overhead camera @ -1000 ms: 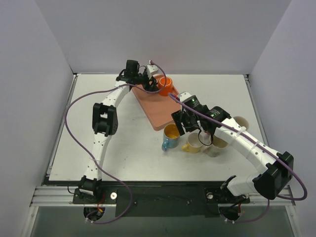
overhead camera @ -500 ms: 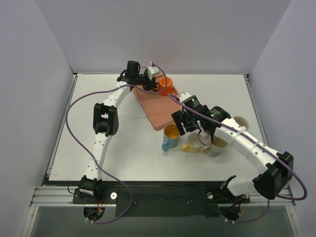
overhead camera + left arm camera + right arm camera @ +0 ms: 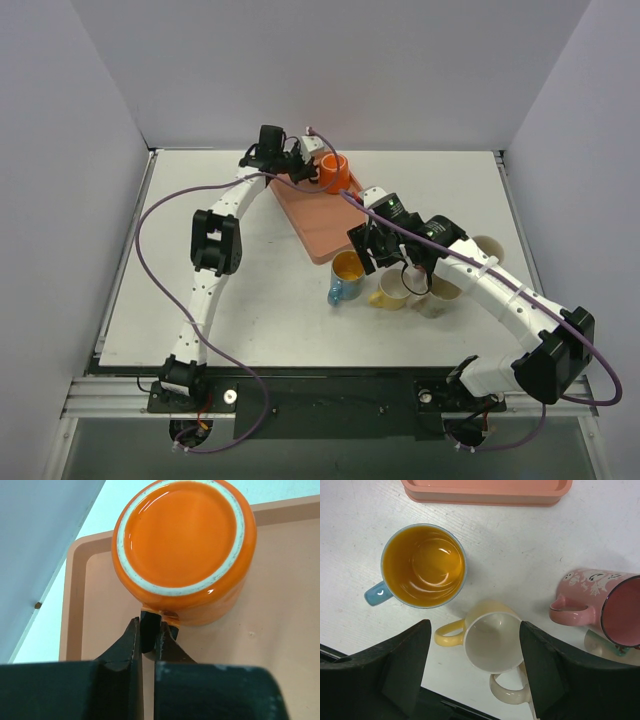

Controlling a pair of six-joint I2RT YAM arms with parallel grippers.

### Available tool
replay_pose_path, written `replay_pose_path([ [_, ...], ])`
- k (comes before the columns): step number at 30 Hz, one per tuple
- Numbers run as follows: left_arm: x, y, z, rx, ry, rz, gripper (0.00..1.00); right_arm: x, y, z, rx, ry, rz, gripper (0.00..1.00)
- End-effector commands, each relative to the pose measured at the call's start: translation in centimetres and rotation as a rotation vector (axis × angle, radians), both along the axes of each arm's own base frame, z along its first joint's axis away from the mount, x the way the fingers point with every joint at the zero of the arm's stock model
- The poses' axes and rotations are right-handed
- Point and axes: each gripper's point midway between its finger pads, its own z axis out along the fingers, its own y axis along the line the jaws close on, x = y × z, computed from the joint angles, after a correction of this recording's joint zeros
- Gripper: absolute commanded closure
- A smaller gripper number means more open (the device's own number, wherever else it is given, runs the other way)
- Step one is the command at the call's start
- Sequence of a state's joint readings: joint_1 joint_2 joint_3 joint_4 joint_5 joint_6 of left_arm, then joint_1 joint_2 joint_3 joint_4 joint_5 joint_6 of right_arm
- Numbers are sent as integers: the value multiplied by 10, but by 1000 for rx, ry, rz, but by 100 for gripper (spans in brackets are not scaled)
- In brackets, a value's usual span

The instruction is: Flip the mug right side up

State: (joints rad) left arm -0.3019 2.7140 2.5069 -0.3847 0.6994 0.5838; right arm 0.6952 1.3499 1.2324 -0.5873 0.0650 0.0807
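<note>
The orange mug (image 3: 185,545) stands upside down, base up, at the far corner of the pink tray (image 3: 280,645); in the top view the mug (image 3: 334,173) sits at the tray's far end. My left gripper (image 3: 149,630) is shut on the mug's handle, which is pinched between the two dark fingertips. In the top view the left gripper (image 3: 305,170) is just left of the mug. My right gripper (image 3: 475,667) hangs open above a yellow mug (image 3: 492,640), holding nothing.
On the white table near the tray (image 3: 318,215) stand a blue mug with an orange inside (image 3: 422,565), the yellow mug and a cream mug (image 3: 512,692), all mouth up. A pink mug (image 3: 600,605) stands mouth up to the right.
My left gripper's jaws have closed from wide open onto the orange mug's handle. The right arm has not moved.
</note>
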Motion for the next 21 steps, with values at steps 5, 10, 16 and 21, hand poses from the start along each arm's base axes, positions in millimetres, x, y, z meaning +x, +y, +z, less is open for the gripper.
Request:
replay_pose_path([
  [5, 0, 7, 91, -248, 174, 245, 100, 7, -10, 33, 13, -96, -69, 34],
  [10, -32, 11, 141, -401, 427, 395, 100, 21, 8, 54, 99, -164, -50, 34],
  [16, -79, 14, 165, -610, 878, 492, 100, 46, 9, 64, 200, -233, -63, 34],
  [21, -132, 2, 207, -732, 1072, 356, 100, 79, 2, 101, 312, -415, -96, 35],
])
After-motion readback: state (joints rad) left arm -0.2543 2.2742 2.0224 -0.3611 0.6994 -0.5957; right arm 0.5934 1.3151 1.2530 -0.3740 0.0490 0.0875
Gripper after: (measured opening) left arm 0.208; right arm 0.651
